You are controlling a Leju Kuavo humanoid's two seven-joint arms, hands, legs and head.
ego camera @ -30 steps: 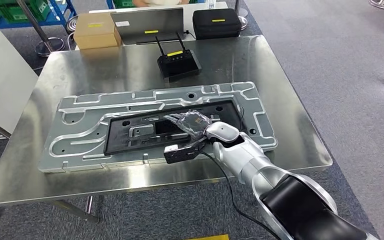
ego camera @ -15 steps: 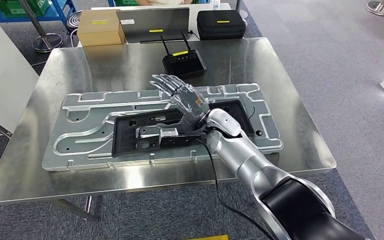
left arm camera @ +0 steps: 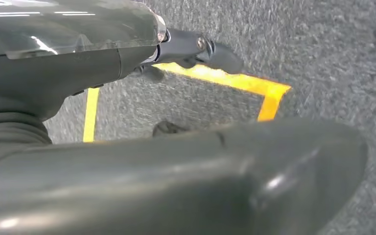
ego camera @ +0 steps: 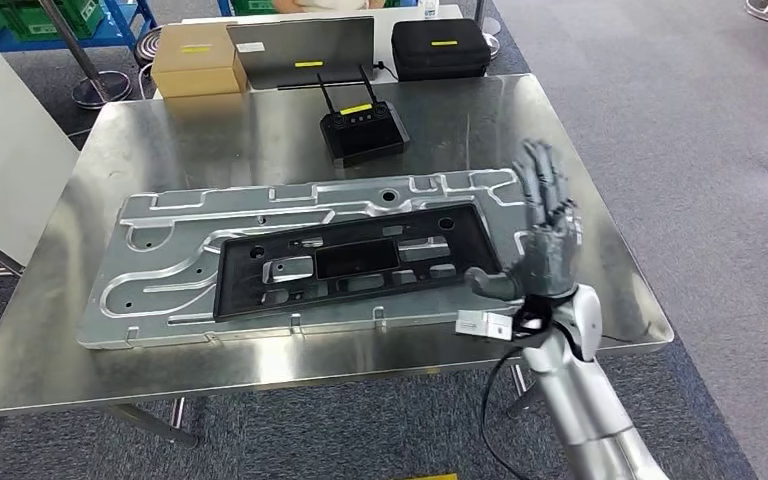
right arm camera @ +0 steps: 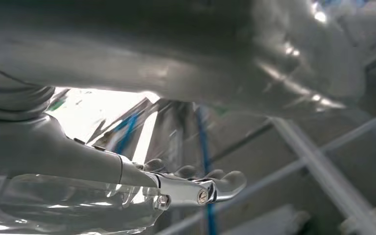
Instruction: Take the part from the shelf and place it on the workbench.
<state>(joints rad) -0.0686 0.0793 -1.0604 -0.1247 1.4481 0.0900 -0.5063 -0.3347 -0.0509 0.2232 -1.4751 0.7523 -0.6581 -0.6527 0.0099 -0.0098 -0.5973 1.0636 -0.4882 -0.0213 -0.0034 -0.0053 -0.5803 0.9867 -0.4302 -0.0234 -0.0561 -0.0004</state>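
Part [ego camera: 345, 265], black and flat, lies low in the middle of the head view, nested on the grey plate [ego camera: 160, 250] atop the workbench [ego camera: 210, 140], untouched by anything. Right hand [ego camera: 543, 240] stands just right of the part, raised with fingers [ego camera: 540, 185] spread upward and holding nothing; left hand [left arm camera: 127, 63] hangs over grey floor with yellow tape [left arm camera: 235, 83], open and empty. Looks like the placing step is done and the part already released, so next calls for drawing the right arm down and clear without brushing the part.
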